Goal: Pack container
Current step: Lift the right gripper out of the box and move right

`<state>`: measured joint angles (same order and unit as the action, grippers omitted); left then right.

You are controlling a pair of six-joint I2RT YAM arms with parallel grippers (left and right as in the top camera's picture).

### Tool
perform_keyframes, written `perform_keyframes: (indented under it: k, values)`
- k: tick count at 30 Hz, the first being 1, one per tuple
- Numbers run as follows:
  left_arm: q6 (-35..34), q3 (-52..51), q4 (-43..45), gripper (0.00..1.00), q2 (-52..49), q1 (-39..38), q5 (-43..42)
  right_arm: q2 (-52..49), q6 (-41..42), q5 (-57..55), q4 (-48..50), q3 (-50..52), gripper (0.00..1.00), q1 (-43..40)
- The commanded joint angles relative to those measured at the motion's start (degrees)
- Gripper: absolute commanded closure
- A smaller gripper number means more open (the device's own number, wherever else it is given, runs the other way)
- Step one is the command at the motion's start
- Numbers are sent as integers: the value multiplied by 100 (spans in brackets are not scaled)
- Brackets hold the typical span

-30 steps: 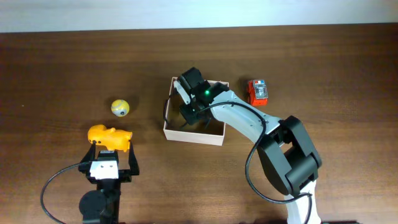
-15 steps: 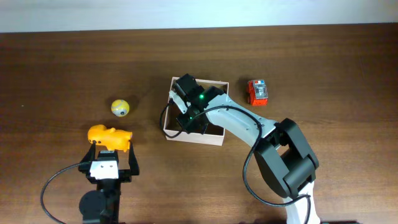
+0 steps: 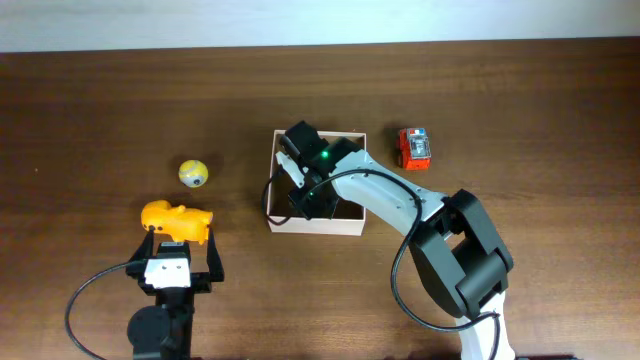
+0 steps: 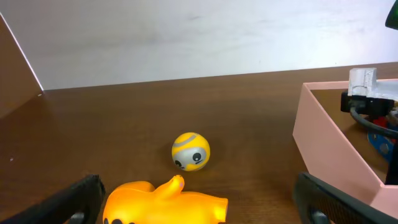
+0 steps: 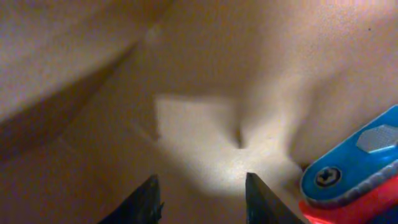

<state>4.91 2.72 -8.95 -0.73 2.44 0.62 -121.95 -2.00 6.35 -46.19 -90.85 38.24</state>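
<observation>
Hovering inside container point(image 3: 315, 226), right hand point(image 5: 200, 186) parted, empty (blue toy point(image 5: 354, 168) beside), left hand point(image 4: 198, 199) spread

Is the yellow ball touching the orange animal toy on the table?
Apart. The overhead view shows a strip of brown table between the yellow ball and the orange animal toy.

The container point(image 3: 335, 226), a square open-topped box with thin white walls and a tan cardboard interior, is being kept upright near the middle of the surface point(image 3: 100, 100), well apart from every edge.
</observation>
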Motion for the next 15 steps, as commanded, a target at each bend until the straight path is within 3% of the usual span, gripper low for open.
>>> perform_keyframes:
  k: [1,8,15]
  values:
    - [52,-24,4,1,37,35,-68,-24,-208,9,225,-109,59,-26]
    - [52,-24,2,1,37,35,-68,-24,-208,7,949,-417,56,-81]
    - [50,-24,4,1,37,35,-68,-22,-208,-568,511,-1471,53,-278]
